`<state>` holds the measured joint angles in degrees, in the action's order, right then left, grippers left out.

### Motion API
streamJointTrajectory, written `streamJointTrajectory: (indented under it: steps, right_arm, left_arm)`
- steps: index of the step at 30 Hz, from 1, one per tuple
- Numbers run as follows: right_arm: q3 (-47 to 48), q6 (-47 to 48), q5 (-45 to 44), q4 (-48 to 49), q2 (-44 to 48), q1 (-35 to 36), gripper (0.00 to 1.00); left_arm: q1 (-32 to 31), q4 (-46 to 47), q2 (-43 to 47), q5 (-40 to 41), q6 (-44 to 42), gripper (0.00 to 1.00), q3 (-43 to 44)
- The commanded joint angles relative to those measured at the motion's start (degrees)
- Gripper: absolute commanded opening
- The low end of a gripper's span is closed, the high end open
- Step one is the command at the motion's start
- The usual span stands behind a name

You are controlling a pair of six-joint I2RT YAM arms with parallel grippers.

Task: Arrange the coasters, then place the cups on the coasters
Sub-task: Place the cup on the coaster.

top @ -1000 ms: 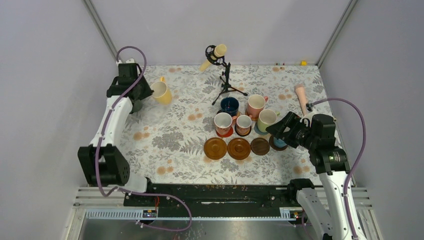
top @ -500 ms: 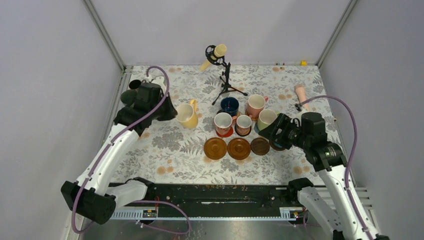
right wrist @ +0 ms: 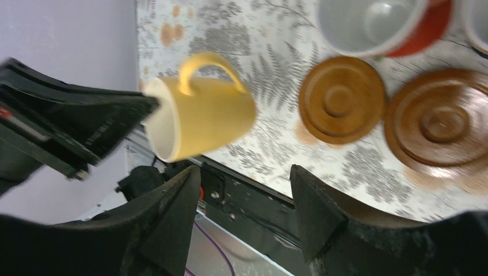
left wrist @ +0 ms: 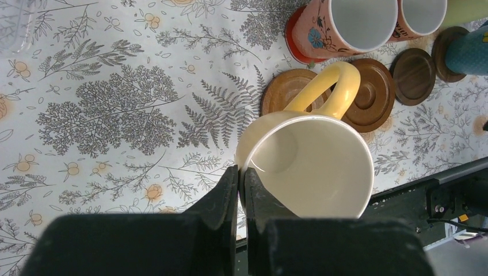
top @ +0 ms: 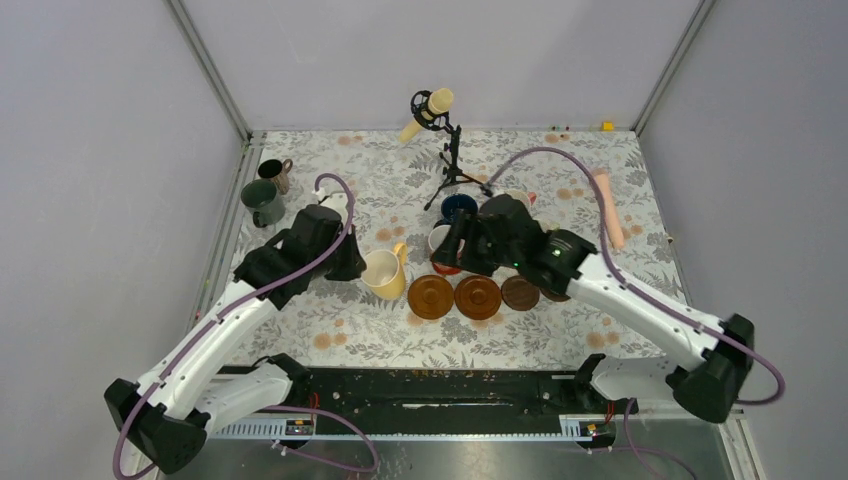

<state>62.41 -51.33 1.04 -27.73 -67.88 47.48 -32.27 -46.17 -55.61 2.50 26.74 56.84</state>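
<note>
**Top view.** The left arm has swung in from the table's far left corner and brought the yellow mug with it. The mug is now towards the near edge, just left of the leftmost wooden coaster in a row of three bare ones. The left gripper is at its rim. With the arm gone, a dark green mug and a second dark mug show in that far left corner. The right arm has crossed from the right side and hangs over the cluster of cups mid-table. The right gripper points towards the yellow mug.

**Left wrist view.** The left gripper is pressed together on the yellow mug, pinching its wall with one finger inside the rim and one outside. The handle overlaps the leftmost wooden coaster in this view, but the mug's body is beside the coaster, not over it.

**Right wrist view.** The right gripper has its jaws spread with nothing between them. The yellow mug appears tilted and off the cloth, next to the leftmost wooden coaster.

Delivery is not nearly done: the mug is still held high and tilted, and has first to pass to the right gripper. The right arm, now close to that same spot, is coming to take the mug from the left gripper.
</note>
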Motion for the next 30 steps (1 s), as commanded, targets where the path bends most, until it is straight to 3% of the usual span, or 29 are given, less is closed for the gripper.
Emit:
streamJointTrajectory:
  steps: [1,9,22,26,30]
  right_arm:
    - [9.23,-3.20,-6.85,4.25,-6.95,4.85,0.65]
    - [16.80,-2.79,-5.65,2.93,-17.58,8.43,0.63]
    - [22.27,-0.57,-2.69,-2.78,-26.34,10.28,0.53]
    - [22.27,-0.58,-3.70,-2.75,-26.79,10.42,0.45]
    - [22.31,-0.22,-4.47,-2.70,-26.61,10.40,0.28]
  left_arm:
    - [-0.81,6.85,2.92,0.39,2.29,0.00,-0.56]
    - [-1.11,8.35,4.30,-1.94,2.77,0.00,-2.31]
    - [-1.15,9.68,4.65,-2.24,3.70,0.00,-3.86]
    - [-1.14,10.25,4.84,-4.56,4.55,0.00,-3.87]
    - [-1.17,10.69,5.25,-6.57,5.51,0.00,-3.78]
